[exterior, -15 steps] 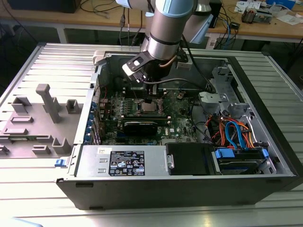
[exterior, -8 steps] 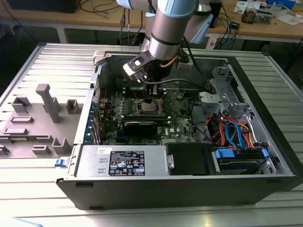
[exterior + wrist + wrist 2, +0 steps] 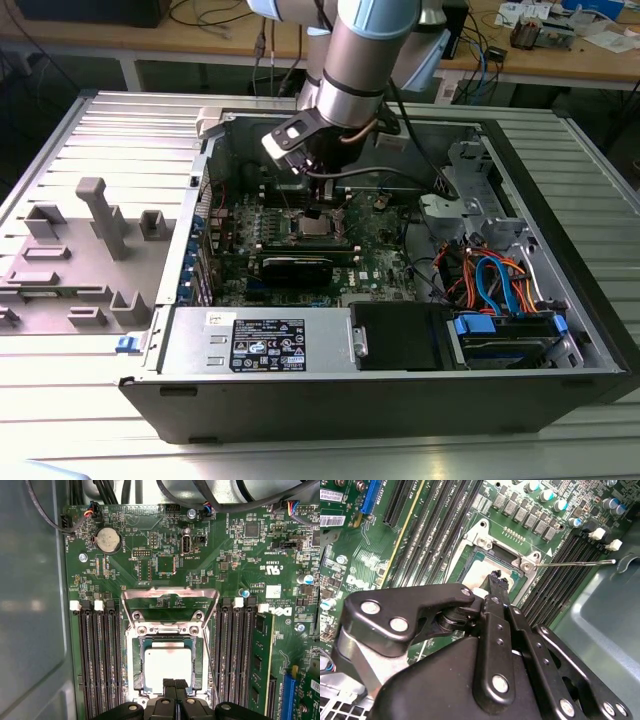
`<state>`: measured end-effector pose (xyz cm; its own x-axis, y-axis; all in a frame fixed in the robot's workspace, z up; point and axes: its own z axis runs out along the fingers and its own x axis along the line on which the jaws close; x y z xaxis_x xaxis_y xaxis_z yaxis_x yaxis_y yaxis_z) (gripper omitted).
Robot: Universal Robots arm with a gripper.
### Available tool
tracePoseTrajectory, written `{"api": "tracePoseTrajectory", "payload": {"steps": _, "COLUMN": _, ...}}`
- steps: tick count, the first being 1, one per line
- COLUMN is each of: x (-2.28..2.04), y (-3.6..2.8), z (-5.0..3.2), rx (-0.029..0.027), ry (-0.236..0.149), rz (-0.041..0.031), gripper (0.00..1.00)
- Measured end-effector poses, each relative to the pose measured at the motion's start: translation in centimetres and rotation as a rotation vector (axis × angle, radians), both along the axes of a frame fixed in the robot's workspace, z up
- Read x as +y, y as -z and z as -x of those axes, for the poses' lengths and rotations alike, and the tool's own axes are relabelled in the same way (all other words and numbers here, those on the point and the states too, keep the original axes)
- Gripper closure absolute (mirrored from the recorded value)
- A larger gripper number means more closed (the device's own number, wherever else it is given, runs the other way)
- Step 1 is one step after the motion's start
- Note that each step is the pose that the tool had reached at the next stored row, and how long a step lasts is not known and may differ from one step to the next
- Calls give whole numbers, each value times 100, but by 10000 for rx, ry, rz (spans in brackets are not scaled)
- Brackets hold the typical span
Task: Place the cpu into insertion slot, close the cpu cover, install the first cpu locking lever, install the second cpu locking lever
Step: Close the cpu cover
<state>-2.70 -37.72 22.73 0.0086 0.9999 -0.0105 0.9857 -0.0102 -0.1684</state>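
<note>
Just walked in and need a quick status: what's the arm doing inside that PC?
A single robot arm is reaching into the open computer case. Its gripper, shut, is down at one edge of the cpu, which lies in the insertion slot; whether they touch isn't clear. The cpu cover is flipped open, and a locking lever sticks out unlatched.

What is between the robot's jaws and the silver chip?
Nothing visible. The gripper hangs right at the edge of the cpu, which lies in the insertion slot; the cpu cover stands open beyond it.
</note>
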Motion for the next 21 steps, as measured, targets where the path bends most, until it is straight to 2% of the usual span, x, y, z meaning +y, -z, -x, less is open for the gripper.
{"api": "tracePoseTrajectory", "payload": {"steps": 2, "x": 0, "y": 2, "z": -9, "rx": 59, "ry": 0, "rz": 0, "gripper": 89}}
{"api": "tracePoseTrajectory", "payload": {"steps": 5, "x": 0, "y": 4, "z": -18, "rx": 114, "ry": 1, "rz": 0, "gripper": 89}}
{"api": "tracePoseTrajectory", "payload": {"steps": 7, "x": 0, "y": 6, "z": -27, "rx": 174, "ry": 0, "rz": 0, "gripper": 89}}
{"api": "tracePoseTrajectory", "payload": {"steps": 14, "x": 0, "y": 11, "z": -51, "rx": 329, "ry": 0, "rz": 0, "gripper": 89}}
{"api": "tracePoseTrajectory", "payload": {"steps": 21, "x": 0, "y": 16, "z": -72, "rx": 463, "ry": 0, "rz": 0, "gripper": 89}}
